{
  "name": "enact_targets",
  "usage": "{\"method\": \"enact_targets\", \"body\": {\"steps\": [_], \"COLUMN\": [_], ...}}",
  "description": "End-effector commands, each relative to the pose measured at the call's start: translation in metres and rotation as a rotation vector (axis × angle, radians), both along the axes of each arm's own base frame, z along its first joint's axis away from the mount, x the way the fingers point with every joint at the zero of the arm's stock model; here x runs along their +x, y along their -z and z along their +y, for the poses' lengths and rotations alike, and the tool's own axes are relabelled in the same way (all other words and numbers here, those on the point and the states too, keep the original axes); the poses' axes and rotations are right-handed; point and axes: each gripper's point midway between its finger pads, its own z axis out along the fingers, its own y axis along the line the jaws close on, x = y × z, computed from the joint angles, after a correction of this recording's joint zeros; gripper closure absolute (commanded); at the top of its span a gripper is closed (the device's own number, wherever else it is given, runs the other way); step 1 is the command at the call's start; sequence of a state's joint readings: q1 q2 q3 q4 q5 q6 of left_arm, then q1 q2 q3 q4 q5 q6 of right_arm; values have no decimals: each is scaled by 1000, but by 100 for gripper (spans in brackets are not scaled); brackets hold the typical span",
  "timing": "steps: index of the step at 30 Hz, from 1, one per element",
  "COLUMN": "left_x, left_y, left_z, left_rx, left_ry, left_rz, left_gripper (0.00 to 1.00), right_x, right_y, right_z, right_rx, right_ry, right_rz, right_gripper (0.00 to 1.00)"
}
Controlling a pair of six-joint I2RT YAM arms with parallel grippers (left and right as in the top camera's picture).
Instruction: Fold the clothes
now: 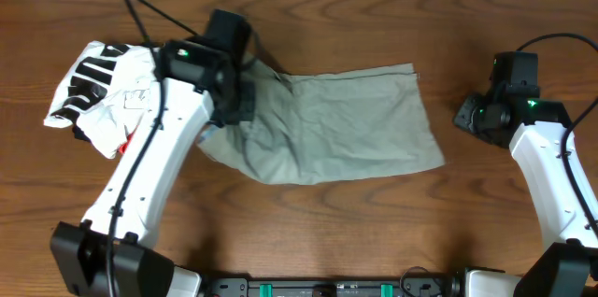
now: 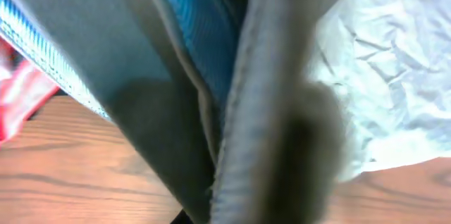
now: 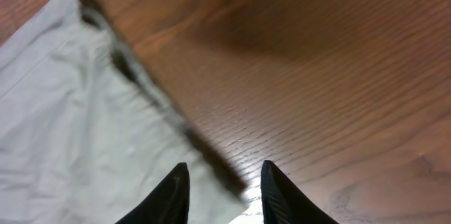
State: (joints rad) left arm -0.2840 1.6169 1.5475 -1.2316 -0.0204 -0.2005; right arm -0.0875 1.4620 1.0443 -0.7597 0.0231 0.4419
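Shorts [image 1: 355, 124] of pale khaki lie across the middle of the wooden desk [image 1: 374, 232], leg hems to the right. The left pincer [image 1: 241, 91] pinches their waistband end, where bunched cloth with its light blue lining [image 2: 190, 20] is raised off the wood. The right pincer [image 3: 224, 192] is spread, empty, just beside the hem corner. A white garment [image 1: 103, 82] with black stripes and red trim lies at the far left.

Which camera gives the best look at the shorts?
Overhead: the shorts lie spread, nearly whole, only the waist end under the left arm. Left wrist shows blurred close-up folds with blue lining; right wrist, one corner.
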Motion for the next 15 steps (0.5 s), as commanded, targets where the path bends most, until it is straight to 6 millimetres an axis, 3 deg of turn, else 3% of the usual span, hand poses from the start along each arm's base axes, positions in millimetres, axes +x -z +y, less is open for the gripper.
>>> {"method": "enact_targets", "body": {"steps": [1, 4, 8, 12, 15], "left_x": [11, 19, 27, 28, 30], "left_y": [-19, -35, -41, -21, 5], "left_z": [21, 28, 11, -10, -26], "left_rx": [83, 119, 93, 103, 122], "left_ry": [8, 13, 45, 90, 121], "left_rz": [-58, -106, -138, -86, -16], "left_gripper": [94, 94, 94, 94, 94], "right_x": [1, 1, 1, 1, 1], "right_y": [-2, -2, -2, -2, -2], "right_z": [-5, -5, -5, -5, -5], "right_rx": [-8, -7, -7, -7, -7], "right_ry": [29, 29, 29, 29, 29], "right_rz": [-9, -8, -8, -8, -8], "right_gripper": [68, 68, 68, 68, 68]}}
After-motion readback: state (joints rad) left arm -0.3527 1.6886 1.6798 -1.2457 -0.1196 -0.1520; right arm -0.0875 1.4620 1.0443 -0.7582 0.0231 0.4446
